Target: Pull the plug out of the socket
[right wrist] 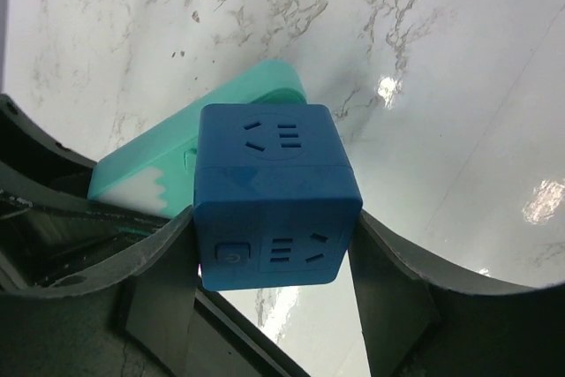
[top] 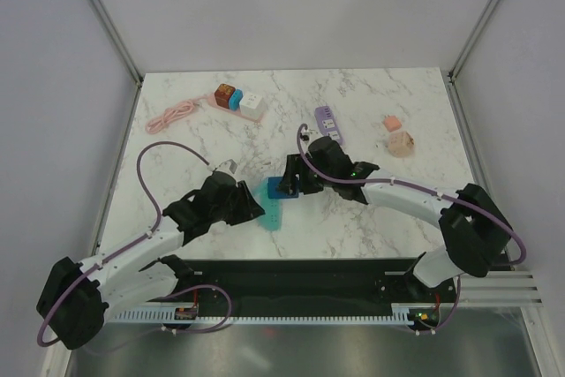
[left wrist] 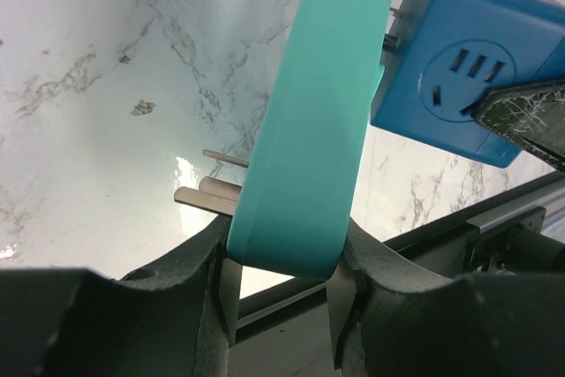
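**Plug point(right wrist: 274, 196) and socket point(left wrist: 309, 130) gripped from both sides**

Over the middle of the marble table point(top: 397, 209), the right gripper point(right wrist: 274, 269) clamps the blue cube plug. The left gripper point(left wrist: 284, 287) clamps the teal socket (metal pins point(left wrist: 395, 28) show in the narrow gap between them).
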`<state>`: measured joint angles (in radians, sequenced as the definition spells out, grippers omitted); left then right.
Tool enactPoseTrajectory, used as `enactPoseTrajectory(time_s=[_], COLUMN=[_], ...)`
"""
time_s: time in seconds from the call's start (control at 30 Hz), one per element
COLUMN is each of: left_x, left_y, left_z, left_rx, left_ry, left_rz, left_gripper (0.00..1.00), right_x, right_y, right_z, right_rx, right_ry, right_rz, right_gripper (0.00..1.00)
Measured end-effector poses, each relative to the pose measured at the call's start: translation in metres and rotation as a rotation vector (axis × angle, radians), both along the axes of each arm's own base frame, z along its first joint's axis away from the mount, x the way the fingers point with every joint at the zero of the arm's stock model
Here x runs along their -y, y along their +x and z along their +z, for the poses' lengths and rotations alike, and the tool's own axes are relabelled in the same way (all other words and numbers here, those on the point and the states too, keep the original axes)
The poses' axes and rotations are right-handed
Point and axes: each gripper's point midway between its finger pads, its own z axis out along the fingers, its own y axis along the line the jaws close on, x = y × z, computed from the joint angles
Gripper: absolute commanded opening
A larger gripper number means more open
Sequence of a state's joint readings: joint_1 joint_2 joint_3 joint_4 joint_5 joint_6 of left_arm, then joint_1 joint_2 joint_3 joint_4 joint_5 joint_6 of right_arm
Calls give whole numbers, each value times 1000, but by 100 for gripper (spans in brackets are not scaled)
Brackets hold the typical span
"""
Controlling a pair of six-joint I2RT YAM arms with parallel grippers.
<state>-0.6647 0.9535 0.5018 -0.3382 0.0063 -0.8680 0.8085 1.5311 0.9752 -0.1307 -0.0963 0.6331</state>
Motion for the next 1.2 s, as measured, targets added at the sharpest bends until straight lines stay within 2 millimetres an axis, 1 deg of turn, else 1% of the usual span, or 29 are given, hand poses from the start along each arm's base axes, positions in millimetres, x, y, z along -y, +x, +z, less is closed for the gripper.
enactPoseTrajectory(time_s=[0.1,0.23,0.37,0.4,0.43,0.47,0.5,0.6,0.67,0.73,0.83,0.93,1.03,1.1,1.2], left_x=[5,-3,-5,-4,-3,-3,-2,0,2,4,6,7,7,7,8], left_y=[-3,-6,-13,-14,-16,-16,-17,-20,-23,-25,-29,-34,-36,-37,-38], left_z=[1,-4,-8,-8,-8,-8,-8,-7,-8,-8,-8,-8,-8,-8,-8], left_rx=[-1,-7,-36,-39,-43,-47,-49,-60,-67,-68,-72,-75,-77,-80,-84], left_ry=[-20,-37,-47,-50,-53,-55,-59,-72,-84,-96,-114,-129,-134,-137,-142], left_rz=[-25,-10,-21,-25,-31,-34,-38,-55,-68,-79,-96,-111,-116,-120,-126], left_gripper=[2,2,2,2,2,2,2,2,2,2,2,2,2,2,2], right_x=[18,52,63,68,78,89,107,174,212,245,282,308,326,333,341], right_y=[-5,-5,-13,-13,-10,-5,6,40,51,53,49,46,44,40,35], right_z=[-3,-9,-8,-5,-1,3,9,24,30,30,16,-5,-27,-37,-44], right_rx=[-48,-70,-70,-64,-56,-46,-30,38,69,85,57,-9,-86,-123,-143], right_ry=[86,105,98,100,104,105,102,78,61,45,28,7,-4,-7,-21], right_rz=[25,12,35,32,13,-19,-78,-304,-434,-546,-669,-750,-791,-805,-821], right_gripper=[0,0,0,0,0,0,0,0,0,0,0,0,0,0,1])
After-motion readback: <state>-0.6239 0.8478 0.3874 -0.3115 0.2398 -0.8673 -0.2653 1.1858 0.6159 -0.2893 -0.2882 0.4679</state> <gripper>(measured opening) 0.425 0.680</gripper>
